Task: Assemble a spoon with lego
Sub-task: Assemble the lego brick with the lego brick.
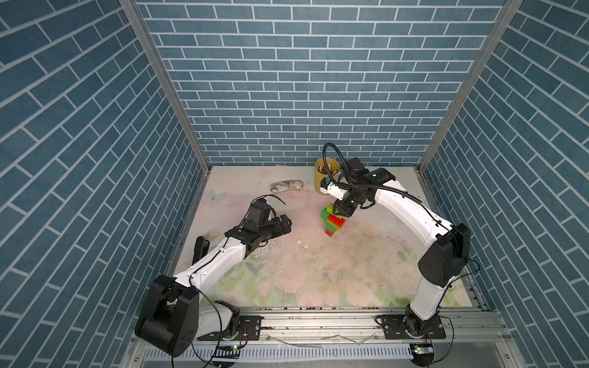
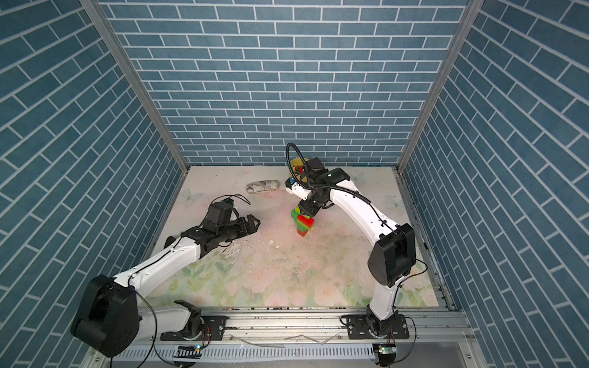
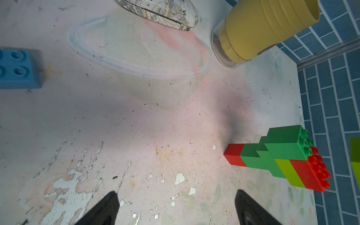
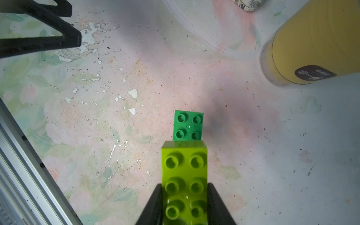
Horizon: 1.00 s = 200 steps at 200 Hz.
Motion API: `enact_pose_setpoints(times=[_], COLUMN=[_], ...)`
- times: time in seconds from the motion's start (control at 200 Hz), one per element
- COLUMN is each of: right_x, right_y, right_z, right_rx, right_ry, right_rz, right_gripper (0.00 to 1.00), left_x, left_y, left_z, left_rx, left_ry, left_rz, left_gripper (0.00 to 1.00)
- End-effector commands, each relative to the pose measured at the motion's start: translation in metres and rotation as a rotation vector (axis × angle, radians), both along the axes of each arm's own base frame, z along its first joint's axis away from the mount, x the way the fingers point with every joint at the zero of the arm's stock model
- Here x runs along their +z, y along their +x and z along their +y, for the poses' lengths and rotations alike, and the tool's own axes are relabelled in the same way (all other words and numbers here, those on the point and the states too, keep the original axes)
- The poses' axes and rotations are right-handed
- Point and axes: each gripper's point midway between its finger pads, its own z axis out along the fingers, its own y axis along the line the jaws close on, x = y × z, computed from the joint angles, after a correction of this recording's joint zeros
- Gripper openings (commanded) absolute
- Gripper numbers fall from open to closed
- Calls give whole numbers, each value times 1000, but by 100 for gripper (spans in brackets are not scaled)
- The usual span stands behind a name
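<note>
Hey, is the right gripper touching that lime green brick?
Touching. In the right wrist view, the right gripper is clamped against both long sides of the lime brick, with no gap showing on either side.

Half-built spoon (image 1: 332, 223) stands upright on its red stem; lime brick (image 4: 185, 175) held above; light-blue brick (image 3: 17, 68) lies apart.

Bright, even diffuse light. Soft grey shadow on table (image 3: 231, 120) nr spoon (image 3: 272, 157). Top views: wide-angle stretch at edges. Wrist cam: lime brick (image 4: 185, 171) slightly soft, w/ glare spot.
</note>
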Motion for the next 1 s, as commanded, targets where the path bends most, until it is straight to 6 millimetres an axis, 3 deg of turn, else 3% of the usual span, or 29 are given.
enact_pose_setpoints(times=[0.0, 0.995], right_x=[-10, -32], right_y=[6, -1], right_z=[0, 6], right_rx=[33, 34], right_ry=[-26, -23], right_rz=[-20, 53], right_gripper=[16, 16], left_x=[-5, -12], left_y=[0, -1], left_z=[-4, -9], left_rx=[1, -11], left_ry=[-3, 10], left_rz=[-4, 15], left_gripper=[95, 95])
